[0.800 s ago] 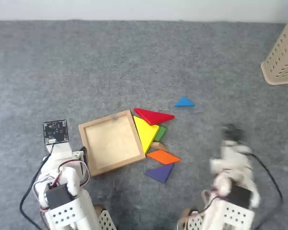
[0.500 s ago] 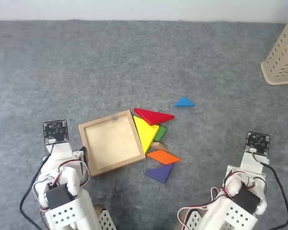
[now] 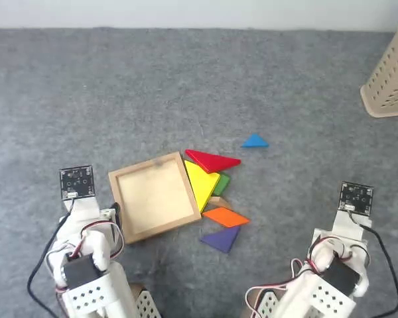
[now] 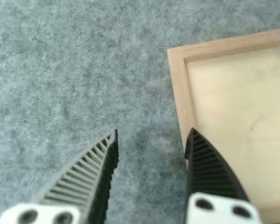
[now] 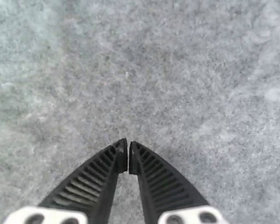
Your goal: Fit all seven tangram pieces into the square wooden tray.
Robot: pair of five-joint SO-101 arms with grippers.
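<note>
The square wooden tray [image 3: 124, 183] lies near the front left with nothing inside it; its corner [image 4: 177, 56] appears in the left wrist view. Against its right side sit a yellow triangle [image 3: 200, 183], a red triangle [image 3: 213, 161], a green piece [image 3: 222, 183], a small tan piece [image 3: 219, 201], an orange parallelogram [image 3: 225, 216] and a purple triangle [image 3: 221, 238]. A blue triangle [image 3: 255, 141] lies apart, farther back. My left gripper [image 4: 151, 140] is open beside the tray's left edge, holding nothing. My right gripper [image 5: 128, 148] is shut over bare carpet at the front right.
A beige slatted basket [image 3: 390, 73] stands at the far right edge. Grey carpet [image 3: 152, 86] covers the whole surface, with wide open room behind the pieces. Both arm bases [image 3: 86, 278] sit at the front edge.
The right arm swung back from a blurred position nearer the pieces to rest at the front right, then stayed still. The left arm and all the pieces have not moved.
</note>
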